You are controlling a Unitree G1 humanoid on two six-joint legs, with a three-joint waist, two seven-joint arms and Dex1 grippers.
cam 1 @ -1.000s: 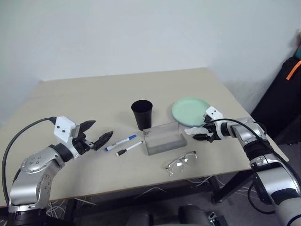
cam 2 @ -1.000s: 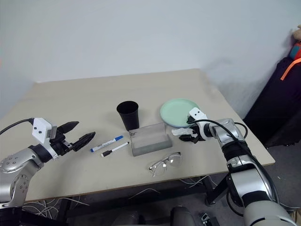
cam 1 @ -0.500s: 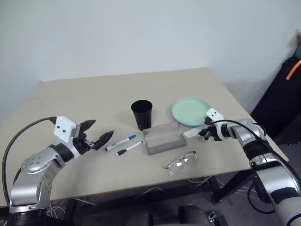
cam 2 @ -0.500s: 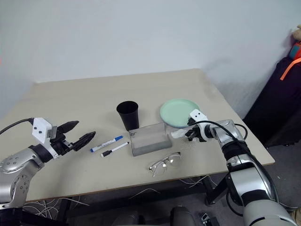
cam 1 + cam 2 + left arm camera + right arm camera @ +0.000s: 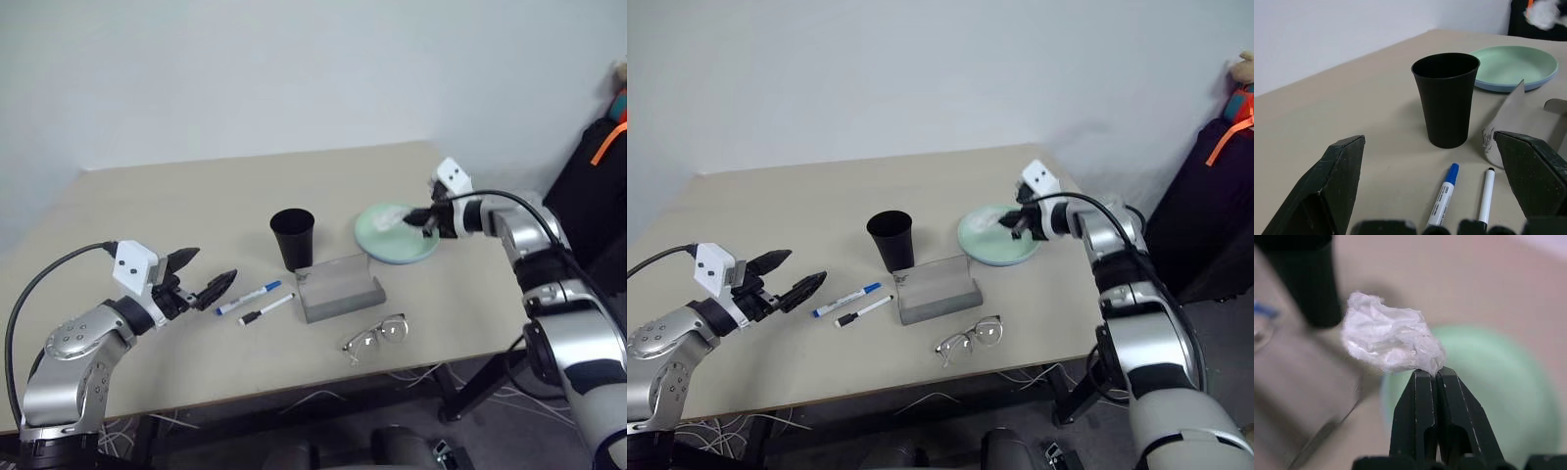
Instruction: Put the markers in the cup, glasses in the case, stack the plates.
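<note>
Over the mint green plate [image 5: 397,238], the right claw [image 5: 423,217] is hanging above the worktop [image 5: 176,206], its fingers pinched tight on a crumpled white tissue [image 5: 1391,340] that is sticking out past the tips. That green plate is sitting stacked on the light blue plate [image 5: 1498,86], whose rim is peeking out underneath. Just beside the stack, toward the robot, the grey case [image 5: 340,288] is lying open, and the black cup [image 5: 294,238] is standing upright right behind its left end. Near the worktop's front edge, the glasses [image 5: 377,335] are resting unfolded, close to the case but apart from it. Left of the case, the blue marker [image 5: 249,297] and the black marker [image 5: 267,308] are lying side by side, nearly parallel. Further left, the left claw [image 5: 201,275] is hovering with its fingers spread wide and empty, pointing toward the markers and the cup.
</note>
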